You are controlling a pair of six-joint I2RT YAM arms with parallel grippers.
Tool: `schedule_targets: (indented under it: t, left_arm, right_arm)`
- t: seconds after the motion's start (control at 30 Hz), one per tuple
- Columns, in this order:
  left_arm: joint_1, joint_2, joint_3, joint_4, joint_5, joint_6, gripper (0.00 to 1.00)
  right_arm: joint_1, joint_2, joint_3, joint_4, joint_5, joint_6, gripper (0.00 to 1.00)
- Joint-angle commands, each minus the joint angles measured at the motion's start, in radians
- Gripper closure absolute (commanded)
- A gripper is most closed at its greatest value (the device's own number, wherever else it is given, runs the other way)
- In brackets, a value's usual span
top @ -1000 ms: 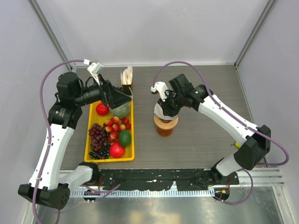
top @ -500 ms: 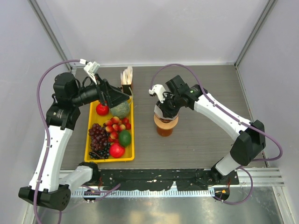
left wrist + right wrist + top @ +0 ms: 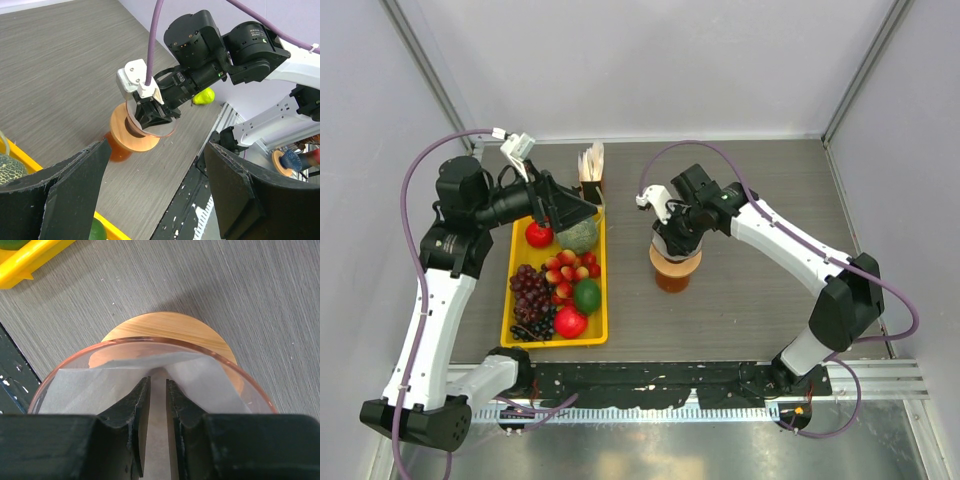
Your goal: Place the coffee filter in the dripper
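The dripper (image 3: 676,258), a clear cone with a tan-orange collar (image 3: 170,325), sits on a jug of amber liquid (image 3: 672,280) mid-table. The white coffee filter (image 3: 210,385) lies inside the cone against its wall. My right gripper (image 3: 157,381) reaches down into the cone, jaws a narrow gap apart, tips against the paper. In the top view that right gripper (image 3: 670,240) covers the cone's mouth. My left gripper (image 3: 582,210) hangs wide open and empty above the tray's far end, looking towards the dripper (image 3: 131,139).
A yellow tray (image 3: 507,300) of fruit lies left of the dripper, with a melon (image 3: 580,237) at its far end. An upright bundle of papers with a dark box (image 3: 591,166) stands behind the tray. A small yellow-green fruit (image 3: 203,96) lies near the right arm's base.
The right arm has moved slightly down over the dripper, its gripper still down in the cone. The left arm has stayed put.
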Motion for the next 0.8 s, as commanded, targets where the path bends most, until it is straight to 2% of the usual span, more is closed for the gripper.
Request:
schedule_targets:
  t: [0.0,0.37,0.77]
  left_arm:
    - [0.007,-0.021,-0.006,0.018,-0.004,-0.007,0.14]
    - [0.007,-0.027,-0.015,0.015,-0.003,-0.002,0.15]
    - [0.006,-0.021,-0.018,0.044,-0.004,-0.023,0.16]
  right_arm:
    - [0.003,0.015,-0.005,0.011,-0.005,-0.005,0.75]
    - [0.005,0.012,0.028,-0.009,-0.039,0.010,0.74]
    - [0.026,-0.016,0.055,-0.017,-0.009,0.013,0.74]
